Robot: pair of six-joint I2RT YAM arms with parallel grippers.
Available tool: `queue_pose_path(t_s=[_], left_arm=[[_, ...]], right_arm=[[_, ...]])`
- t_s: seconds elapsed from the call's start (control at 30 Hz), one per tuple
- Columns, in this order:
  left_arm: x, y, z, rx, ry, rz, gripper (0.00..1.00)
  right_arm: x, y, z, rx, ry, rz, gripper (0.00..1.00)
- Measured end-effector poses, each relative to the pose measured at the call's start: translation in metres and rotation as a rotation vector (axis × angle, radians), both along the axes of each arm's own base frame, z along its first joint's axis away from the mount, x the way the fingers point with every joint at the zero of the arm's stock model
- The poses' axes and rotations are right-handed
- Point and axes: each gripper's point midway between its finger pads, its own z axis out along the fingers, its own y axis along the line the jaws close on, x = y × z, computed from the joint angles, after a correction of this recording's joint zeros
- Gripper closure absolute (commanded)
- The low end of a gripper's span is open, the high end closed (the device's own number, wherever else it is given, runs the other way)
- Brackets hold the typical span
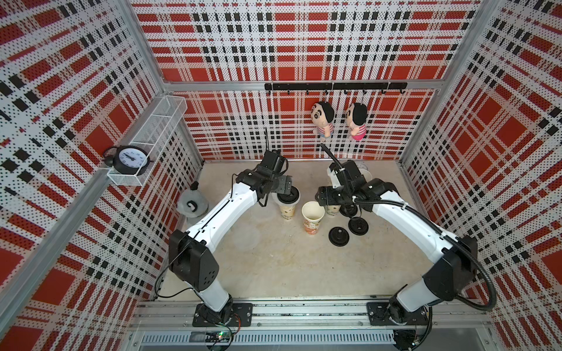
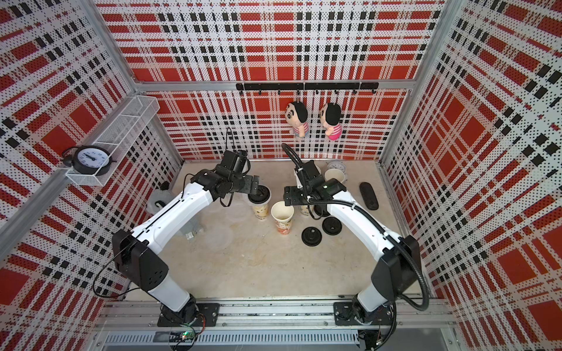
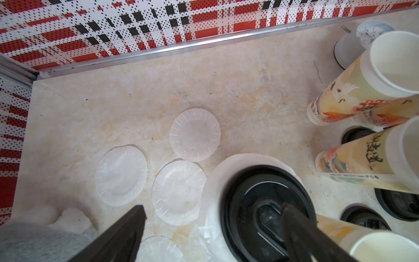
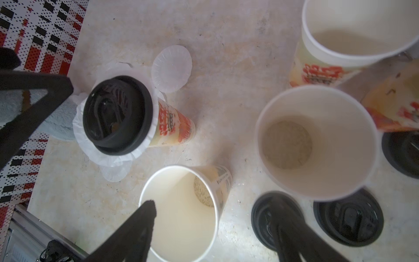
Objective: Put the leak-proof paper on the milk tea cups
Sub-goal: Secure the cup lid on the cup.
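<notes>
Left pincer point(image 3: 213, 208): jaws wide apart, nothing gripped. I have it hanging over the lidded cup point(image 1: 287, 209), with one finger point(image 3: 301, 231) across the black lid point(image 3: 249, 204) and the other off the cup's side. Can't tell if that finger touches the lid.

Right pincer point(image 4: 212, 206): jaws apart too, clamped on nothing. One finger point(image 4: 140, 224) is over the rim of the centre cup point(image 4: 181, 213), the other over a loose lid point(image 4: 260, 217) on the table point(image 1: 273, 267).

Paper: one sheet point(image 4: 90, 147) sits on the lidded cup's mouth, pinned under the lid, with its frill sticking out all round. Four loose sheets point(image 3: 195, 135) lie flat on the table, 7–9 o'clock of that cup.

Cups: the other four stand open, mouths uncovered.
- Centre cup is at 4 o'clock of the lidded one.
- Second cup point(image 1: 333, 209) is at 3 o'clock, under my right wrist.
- Back cup point(image 2: 334, 175) is at 1 o'clock of the right pincer, just in front of the white clock point(image 2: 336, 166).
- Fifth cup point(image 4: 394, 108) shows only in the wrist views.

Two more lids point(image 1: 339, 235) lie at 3–4 o'clock of the centre cup.
</notes>
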Motion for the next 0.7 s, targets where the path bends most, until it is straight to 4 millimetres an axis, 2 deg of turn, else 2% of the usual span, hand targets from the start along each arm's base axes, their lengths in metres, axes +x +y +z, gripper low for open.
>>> queue_pose_path(t_s=[0.1,0.2,0.37,0.7], left_arm=[[-0.002,0.002,0.007,-0.011,-0.014,0.007,0.03],[-0.002,0.006,0.011,-0.019,-0.021,0.017,0.03],[-0.004,0.014,0.014,-0.026,-0.028,0.035,0.03],[-0.007,0.027,0.014,-0.029,-0.027,0.060,0.03]], right_arm=[[0.018,0.016,-0.008,-0.020,0.003,0.022,0.18],[0.028,0.025,-0.025,-0.052,0.031,0.036,0.18],[0.030,0.031,-0.048,-0.098,0.076,0.053,0.18],[0.035,0.052,-0.045,-0.101,0.063,0.088,0.18]])
